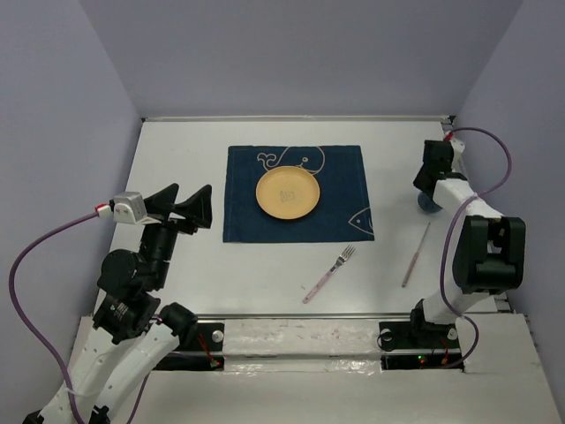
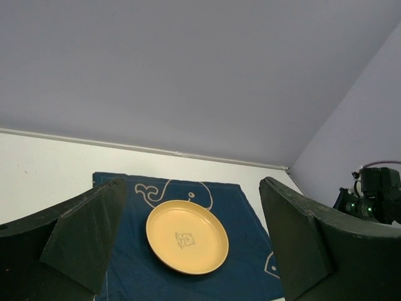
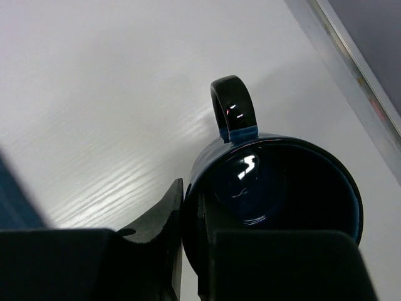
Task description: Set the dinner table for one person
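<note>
From above, the dinner tabletop [image 1: 177, 159] lies white and wide between lavender walls, with bare room along its left, far and near edges. A navy whale placemat [image 1: 247, 212] sits at the middle and carries a yellow plate [image 1: 288, 194]. Nearer, a fork [image 1: 331, 272] lies slantwise on the bare top, and to its right lies a thin pinkish utensil [image 1: 417, 254] too slim to name. The left pincer [image 1: 184, 205] hangs spread wide over the left side, apart from everything. The right pincer [image 1: 430, 190] is down at the far right, close to the wall, and covers most of a blue mug [image 1: 430, 205]. The left wrist view has the plate [image 2: 187, 236] framed between the wide-set left pincer [image 2: 193, 207], with the placemat [image 2: 244, 213] cut off below. In the right wrist view the right pincer [image 3: 191, 213] is narrowed on the near wall of the mug [image 3: 282, 188], one finger outside and one inside, and the handle [image 3: 230, 103] points away. The tabletop's raised edge [image 3: 351, 56] runs just beyond, and the mug's near side is hidden.
</note>
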Robot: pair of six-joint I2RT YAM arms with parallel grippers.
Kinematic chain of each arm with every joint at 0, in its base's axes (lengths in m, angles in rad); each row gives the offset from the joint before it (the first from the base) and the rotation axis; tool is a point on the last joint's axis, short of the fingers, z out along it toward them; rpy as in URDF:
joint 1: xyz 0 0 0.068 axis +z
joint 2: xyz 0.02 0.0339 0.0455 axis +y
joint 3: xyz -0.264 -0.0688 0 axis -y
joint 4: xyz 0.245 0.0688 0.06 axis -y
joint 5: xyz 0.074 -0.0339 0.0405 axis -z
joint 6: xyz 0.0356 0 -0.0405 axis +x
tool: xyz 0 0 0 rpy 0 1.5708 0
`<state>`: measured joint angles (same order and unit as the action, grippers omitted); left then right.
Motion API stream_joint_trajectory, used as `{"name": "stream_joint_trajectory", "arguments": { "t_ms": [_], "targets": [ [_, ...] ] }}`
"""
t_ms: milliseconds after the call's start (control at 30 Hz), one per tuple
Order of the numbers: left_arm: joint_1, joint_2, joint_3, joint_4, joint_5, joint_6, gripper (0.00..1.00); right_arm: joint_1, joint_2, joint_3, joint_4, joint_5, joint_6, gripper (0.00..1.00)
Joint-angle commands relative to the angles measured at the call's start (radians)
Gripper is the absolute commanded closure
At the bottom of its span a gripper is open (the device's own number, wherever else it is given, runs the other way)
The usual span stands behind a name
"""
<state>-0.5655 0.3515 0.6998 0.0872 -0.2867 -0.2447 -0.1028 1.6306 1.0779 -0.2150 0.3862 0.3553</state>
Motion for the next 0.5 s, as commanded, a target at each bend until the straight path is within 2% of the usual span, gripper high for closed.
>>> {"name": "stream_joint_trajectory", "arguments": {
  "t_ms": [0, 167, 233, 267, 467],
  "targets": [
    [0.003, 0.018, -0.005, 0.059, 0.009, 0.005, 0.01, 0.190, -0.083, 0.125, 0.060, -0.012, -0.127, 1.00],
    [0.004, 0.029, -0.006, 0.057, 0.004, 0.008, 0.01, 0.351, 0.046, 0.292, 0.006, -0.098, -0.206, 1.00],
    [0.004, 0.027, -0.005, 0.057, 0.004, 0.008, 0.01, 0.394, 0.154, 0.403, -0.017, -0.116, -0.234, 1.00],
    [0.004, 0.026, -0.005, 0.056, 0.004, 0.010, 0.01, 0.394, 0.155, 0.404, -0.017, -0.119, -0.245, 1.00],
    [0.004, 0.032, -0.005, 0.060, 0.004, 0.005, 0.01, 0.439, 0.363, 0.660, -0.112, -0.133, -0.305, 1.00]
  ]
}}
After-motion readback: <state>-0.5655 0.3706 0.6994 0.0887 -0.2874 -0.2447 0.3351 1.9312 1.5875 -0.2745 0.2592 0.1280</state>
